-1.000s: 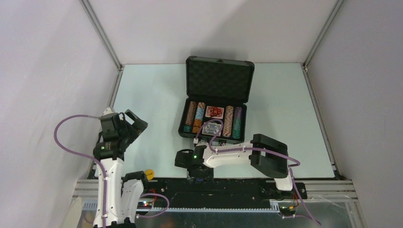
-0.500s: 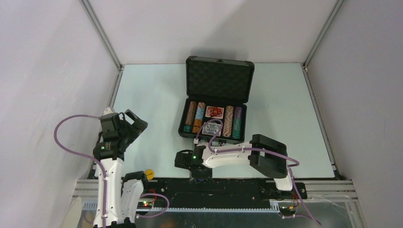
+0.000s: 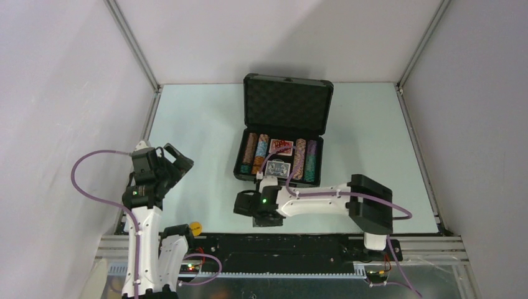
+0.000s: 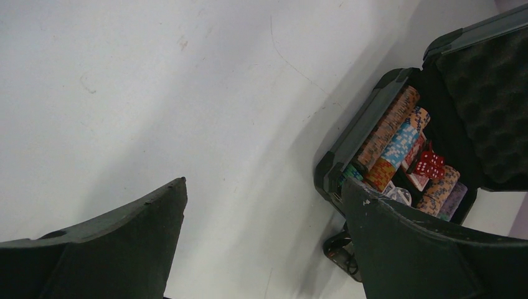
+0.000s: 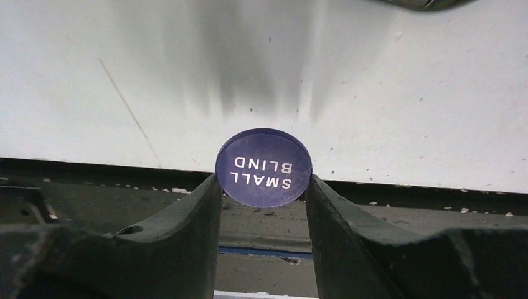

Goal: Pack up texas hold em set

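The texas hold em set's black case [image 3: 245, 167] lies open mid-table, its foam lid [image 3: 287, 106] upright. Rows of striped chips [image 3: 255, 152], red dice [image 3: 281, 147] and a card deck [image 3: 278, 168] fill it. My right gripper [image 5: 262, 180] is shut on a round purple button [image 5: 263, 167] marked SMALL BLIND, gripped by its edges over the table's near edge. From above, that gripper [image 3: 253, 212] sits just in front of the case. My left gripper [image 4: 264, 180] hangs open and empty over bare table, left of the case [image 4: 367, 124]; chips [image 4: 392, 140] and dice [image 4: 428, 164] show there.
A small yellow round thing [image 3: 195, 228] lies at the near edge by the left arm's base. The black rail [image 3: 299, 246] runs along the front. White walls enclose the table on three sides.
My right gripper has closed on the purple button, and the arm has shifted a little upward and toward the case. The left arm has not moved.
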Action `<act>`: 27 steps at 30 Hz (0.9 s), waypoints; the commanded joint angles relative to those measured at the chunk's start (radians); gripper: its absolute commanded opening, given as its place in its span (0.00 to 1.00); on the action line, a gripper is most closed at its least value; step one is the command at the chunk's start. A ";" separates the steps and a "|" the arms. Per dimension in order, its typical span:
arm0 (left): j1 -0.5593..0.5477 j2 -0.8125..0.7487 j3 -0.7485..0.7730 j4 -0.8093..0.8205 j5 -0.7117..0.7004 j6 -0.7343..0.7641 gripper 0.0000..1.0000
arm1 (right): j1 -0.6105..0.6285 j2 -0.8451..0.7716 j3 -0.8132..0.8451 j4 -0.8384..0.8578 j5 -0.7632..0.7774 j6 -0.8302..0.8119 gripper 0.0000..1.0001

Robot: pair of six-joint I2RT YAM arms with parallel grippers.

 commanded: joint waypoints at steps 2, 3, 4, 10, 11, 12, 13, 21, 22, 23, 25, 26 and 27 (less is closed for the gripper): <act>-0.006 -0.003 0.006 0.021 0.004 0.016 0.98 | -0.062 -0.113 0.002 -0.021 0.107 -0.070 0.43; -0.006 -0.004 0.006 0.020 0.003 0.017 0.98 | -0.088 -0.117 0.002 -0.018 0.112 -0.100 0.43; -0.006 -0.004 0.005 0.021 0.002 0.017 0.98 | -0.104 -0.127 0.003 -0.007 0.113 -0.116 0.44; -0.005 -0.005 0.005 0.021 -0.007 0.019 0.98 | -0.292 -0.149 0.070 0.032 0.146 -0.319 0.44; -0.006 -0.004 0.006 0.021 -0.009 0.018 0.98 | -0.314 -0.143 0.092 0.043 0.144 -0.364 0.44; -0.006 -0.004 0.007 0.021 -0.009 0.018 0.98 | -0.356 -0.127 0.104 0.049 0.141 -0.387 0.44; -0.006 -0.004 0.006 0.021 -0.010 0.018 0.98 | -0.374 -0.117 0.131 0.059 0.134 -0.428 0.44; -0.005 -0.001 0.010 0.021 -0.026 0.020 0.98 | -0.496 0.060 0.279 0.100 0.106 -0.590 0.44; -0.005 0.000 0.010 0.021 -0.026 0.020 0.98 | -0.501 0.071 0.294 0.104 0.101 -0.596 0.44; -0.005 0.001 0.010 0.020 -0.026 0.019 0.98 | -0.511 0.089 0.299 0.107 0.100 -0.599 0.44; -0.005 0.004 0.009 0.020 -0.027 0.019 0.98 | -0.524 0.110 0.301 0.119 0.092 -0.602 0.44; -0.005 0.006 0.010 0.021 -0.029 0.019 0.98 | -0.528 0.114 0.297 0.127 0.088 -0.601 0.44; -0.005 0.007 0.011 0.021 -0.029 0.020 0.98 | -0.535 0.124 0.295 0.131 0.086 -0.601 0.44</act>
